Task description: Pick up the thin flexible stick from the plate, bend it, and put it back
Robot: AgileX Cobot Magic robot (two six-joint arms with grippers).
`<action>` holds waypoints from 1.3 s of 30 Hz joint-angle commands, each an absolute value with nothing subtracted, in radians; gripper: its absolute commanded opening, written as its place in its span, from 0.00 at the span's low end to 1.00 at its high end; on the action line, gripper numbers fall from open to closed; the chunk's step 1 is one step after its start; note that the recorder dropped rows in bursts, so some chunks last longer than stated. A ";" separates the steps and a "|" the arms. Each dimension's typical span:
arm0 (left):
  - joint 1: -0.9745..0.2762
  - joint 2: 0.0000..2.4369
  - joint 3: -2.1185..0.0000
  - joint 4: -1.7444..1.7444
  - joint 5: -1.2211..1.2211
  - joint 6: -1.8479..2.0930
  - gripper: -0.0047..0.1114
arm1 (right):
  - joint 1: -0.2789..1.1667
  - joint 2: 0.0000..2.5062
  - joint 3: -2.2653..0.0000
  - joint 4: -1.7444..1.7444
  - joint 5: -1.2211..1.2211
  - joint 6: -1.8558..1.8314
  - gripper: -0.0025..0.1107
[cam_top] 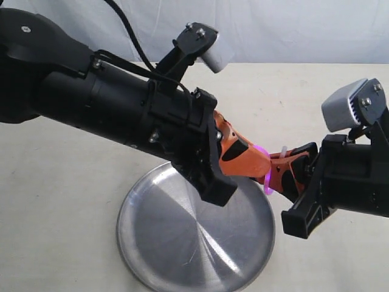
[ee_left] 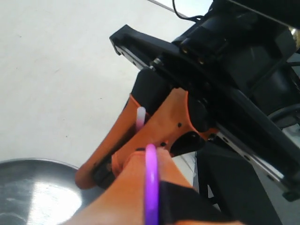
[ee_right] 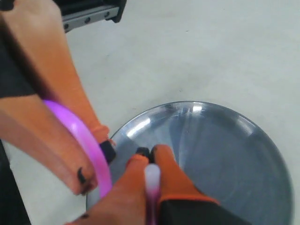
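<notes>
Thin pink-magenta plastic stick (cam_top: pixel 265 177) arches over the 2 o'clock rim of the round, brushed silver metal plate (cam_top: pixel 176 243). We see the left gripper (cam_top: pixel 261 165) and right gripper (cam_top: pixel 273 181) each pinching it, tips nearly meeting. No view shows its glossy bow fully. Bare pale table (cam_top: pixel 55 182) surrounds the plate.

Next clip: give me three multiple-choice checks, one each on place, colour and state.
1. Where is the stick? A lying on the plate; B held by the left gripper and right gripper; C on the table.
2. Its colour? A pink-magenta; B green; C black.
3. Its shape? A straight; B snapped apart; C bowed.
Answers: 1 B, both sets of jaws grip it, off the plate; 2 A, pink shows in every view; 3 C, it arcs between the jaws.
</notes>
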State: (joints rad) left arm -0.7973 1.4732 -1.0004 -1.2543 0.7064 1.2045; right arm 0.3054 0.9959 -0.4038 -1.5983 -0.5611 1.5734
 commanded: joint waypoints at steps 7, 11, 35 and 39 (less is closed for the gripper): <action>-0.799 1.467 -1.017 -1.304 0.626 1.208 0.04 | 0.322 0.993 -0.403 -1.632 -0.633 1.561 0.01; -0.799 1.467 -1.017 -1.304 0.626 1.208 0.04 | 0.322 0.993 -0.403 -1.632 -0.633 1.561 0.01; -0.799 1.467 -1.017 -1.307 0.624 1.204 0.04 | 0.322 0.993 -0.403 -1.637 -0.696 1.472 0.01; -0.799 1.467 -1.017 -1.307 0.624 1.204 0.04 | 0.322 0.993 -0.403 -1.641 -0.696 1.417 0.01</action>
